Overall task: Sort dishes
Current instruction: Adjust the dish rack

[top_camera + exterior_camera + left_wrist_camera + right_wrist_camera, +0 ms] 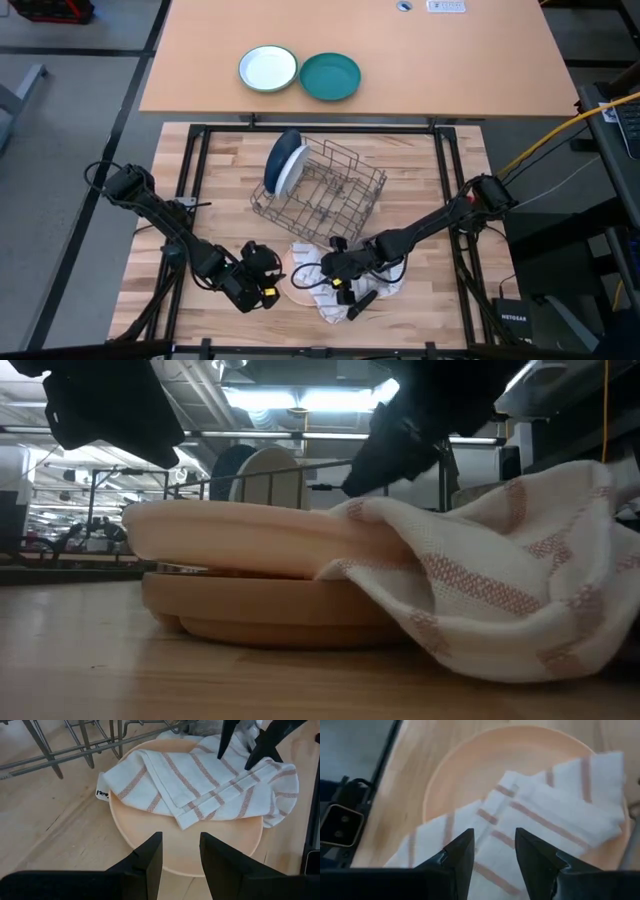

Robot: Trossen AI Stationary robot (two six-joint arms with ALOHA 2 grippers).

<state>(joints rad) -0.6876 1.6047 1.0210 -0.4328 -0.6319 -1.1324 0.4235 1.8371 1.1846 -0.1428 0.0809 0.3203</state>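
You're in a robotics lab or workshop, not a kitchen: butcher-block table (420,180) on a black metal frame (195,160), grey floor, yellow cable (560,130). Behind it you see strip lights (300,400), exposed ceiling ducting and open industrial space.

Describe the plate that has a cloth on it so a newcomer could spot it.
Start at the wire rack on the wooden table; just in front of it, between the two arms, lies a tan plate. Unlike the blue plate and white plate standing in the rack, it lies flat under a striped cloth.
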